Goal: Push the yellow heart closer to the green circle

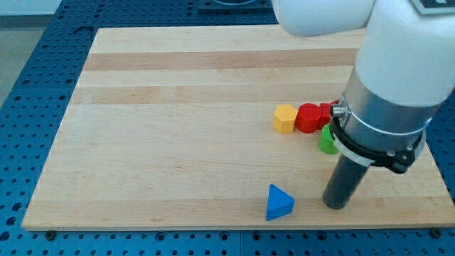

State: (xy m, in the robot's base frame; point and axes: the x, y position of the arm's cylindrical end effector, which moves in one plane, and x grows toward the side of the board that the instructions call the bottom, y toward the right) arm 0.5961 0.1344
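Note:
A yellow block [284, 118] lies right of the board's middle; from here its outline looks faceted and I cannot make out its exact shape. A red block [308, 117] touches its right side, with another red piece [325, 110] behind that. A green block [326, 141], rounded, sits just below the red ones and is partly hidden by my arm. My tip [336, 205] rests on the board near the view's bottom, below the green block and to the right of a blue triangle [279, 203].
The wooden board [178, 142] sits on a blue perforated table. My arm's white and grey body [391, 92] covers the board's right part and may hide more blocks. The board's bottom edge runs close below my tip.

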